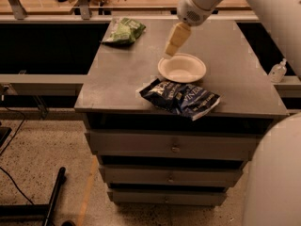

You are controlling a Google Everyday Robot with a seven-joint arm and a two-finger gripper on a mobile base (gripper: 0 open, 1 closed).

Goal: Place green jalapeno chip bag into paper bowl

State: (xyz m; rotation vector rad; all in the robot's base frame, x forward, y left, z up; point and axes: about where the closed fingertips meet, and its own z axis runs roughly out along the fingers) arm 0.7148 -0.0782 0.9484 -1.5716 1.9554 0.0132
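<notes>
The green jalapeno chip bag (123, 30) lies at the far left corner of the grey cabinet top. The paper bowl (182, 68) sits near the middle of the top, off-white, with nothing in it. My gripper (168, 54) hangs from the white arm and points down at the bowl's far left rim, some way above it. It holds nothing that I can see. It is well to the right of the green bag.
A larger dark-blue chip bag (181, 98) lies just in front of the bowl, near the front edge of the cabinet top (235, 69). The cabinet has drawers below. A small bottle (277, 71) stands to the right. A wooden bench runs behind.
</notes>
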